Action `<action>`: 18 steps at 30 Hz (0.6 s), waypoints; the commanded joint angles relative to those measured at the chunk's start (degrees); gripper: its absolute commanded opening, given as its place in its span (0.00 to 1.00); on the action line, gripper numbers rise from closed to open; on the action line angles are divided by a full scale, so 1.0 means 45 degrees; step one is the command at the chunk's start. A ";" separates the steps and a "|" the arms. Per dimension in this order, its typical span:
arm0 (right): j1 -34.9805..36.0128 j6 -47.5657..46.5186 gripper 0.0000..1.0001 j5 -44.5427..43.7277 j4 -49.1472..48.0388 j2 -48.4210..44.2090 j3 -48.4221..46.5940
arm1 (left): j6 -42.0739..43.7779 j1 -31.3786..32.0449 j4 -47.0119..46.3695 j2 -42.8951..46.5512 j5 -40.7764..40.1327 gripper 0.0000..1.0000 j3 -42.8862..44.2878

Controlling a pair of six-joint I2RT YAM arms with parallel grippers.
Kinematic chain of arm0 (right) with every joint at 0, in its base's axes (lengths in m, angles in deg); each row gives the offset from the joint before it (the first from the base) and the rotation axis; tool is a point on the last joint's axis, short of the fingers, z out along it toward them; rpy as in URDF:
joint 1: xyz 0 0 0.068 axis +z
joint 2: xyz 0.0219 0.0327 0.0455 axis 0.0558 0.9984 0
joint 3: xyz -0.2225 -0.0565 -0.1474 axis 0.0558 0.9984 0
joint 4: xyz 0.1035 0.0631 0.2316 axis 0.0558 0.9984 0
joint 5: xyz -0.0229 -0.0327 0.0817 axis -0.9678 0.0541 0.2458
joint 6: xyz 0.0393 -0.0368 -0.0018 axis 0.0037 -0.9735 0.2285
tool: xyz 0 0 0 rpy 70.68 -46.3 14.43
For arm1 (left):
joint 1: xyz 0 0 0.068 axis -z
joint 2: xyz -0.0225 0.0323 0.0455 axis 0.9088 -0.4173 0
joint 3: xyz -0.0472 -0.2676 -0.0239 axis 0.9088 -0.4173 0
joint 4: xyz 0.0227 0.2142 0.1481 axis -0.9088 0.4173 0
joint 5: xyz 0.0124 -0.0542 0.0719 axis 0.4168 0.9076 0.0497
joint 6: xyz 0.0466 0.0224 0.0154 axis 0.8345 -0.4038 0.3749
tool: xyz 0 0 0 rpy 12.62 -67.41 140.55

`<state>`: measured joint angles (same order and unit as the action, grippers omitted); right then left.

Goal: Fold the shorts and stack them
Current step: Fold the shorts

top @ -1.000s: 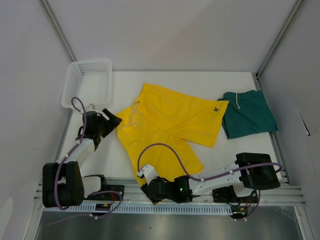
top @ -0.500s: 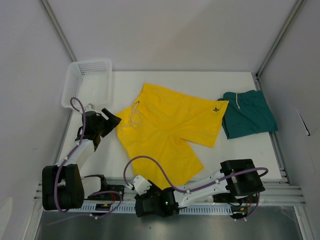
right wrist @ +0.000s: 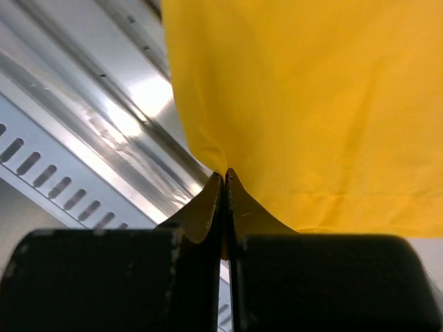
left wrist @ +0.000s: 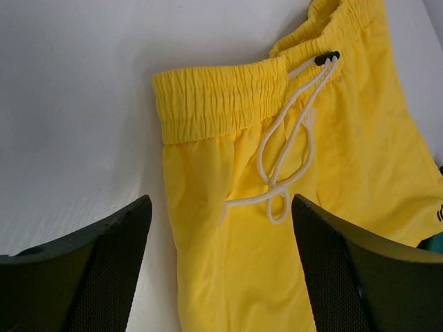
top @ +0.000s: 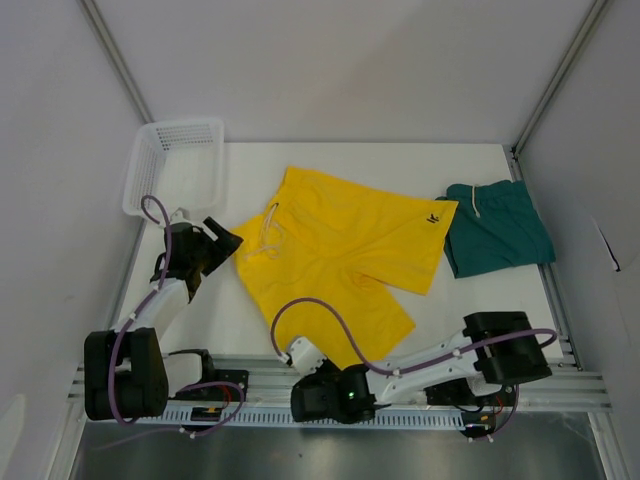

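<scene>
Yellow shorts (top: 335, 255) hem is pinched by clenched right fingers (right wrist: 225, 181) at near edge (waistband lies away); left fingers (left wrist: 111, 270) released.

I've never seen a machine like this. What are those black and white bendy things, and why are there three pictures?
They are two robot arms, each ending in a two-finger gripper. One picture looks down from above; the other two come from small cameras on the arms' wrists. On the table lie yellow shorts spread flat and green shorts to their right, with a white basket in the far left corner. The right gripper is pinched shut on the yellow shorts' near edge. The left gripper hangs open above their waistband and holds nothing.
</scene>
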<state>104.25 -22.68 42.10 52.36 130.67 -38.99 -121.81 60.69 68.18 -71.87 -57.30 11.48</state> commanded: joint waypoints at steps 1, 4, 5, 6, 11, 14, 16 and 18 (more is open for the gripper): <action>-0.0502 0.0409 0.00 -0.0121 -0.0817 -0.2175 0.0869 | 0.0019 -0.0120 -0.0410 -0.0124 0.0015 0.83 -0.0003; -0.1108 0.0722 0.00 0.0094 -0.0837 -0.3912 0.1943 | -0.0001 -0.0101 -0.0527 -0.0222 0.0073 0.81 0.0017; -0.1380 0.0762 0.00 0.0171 -0.0914 -0.4400 0.2526 | -0.0001 -0.0120 -0.0586 -0.0261 0.0093 0.79 0.0016; -0.1557 0.0743 0.00 0.0539 -0.1166 -0.5391 0.2822 | -0.0039 -0.0140 -0.0664 -0.0300 0.0112 0.78 -0.0061; -0.2592 0.0665 0.00 0.1421 -0.1443 -0.7781 0.4288 | -0.0293 -0.0120 -0.1191 -0.0886 0.0386 0.67 -0.0218; -0.2925 0.0645 0.00 0.1539 -0.1169 -0.8661 0.4680 | -0.0488 -0.0140 -0.1562 -0.1275 0.0542 0.65 -0.0257; -0.3081 0.0684 0.00 0.1559 -0.1052 -0.8858 0.4875 | -0.0664 -0.0120 -0.1757 -0.1491 0.0601 0.63 -0.0218; -0.3295 0.0703 0.00 0.1598 -0.0993 -0.9073 0.4992 | -0.0801 -0.0140 -0.1952 -0.1765 0.0698 0.59 -0.0237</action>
<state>90.46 -20.54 48.86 47.88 91.33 -17.29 -123.67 60.65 63.44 -78.67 -55.64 10.83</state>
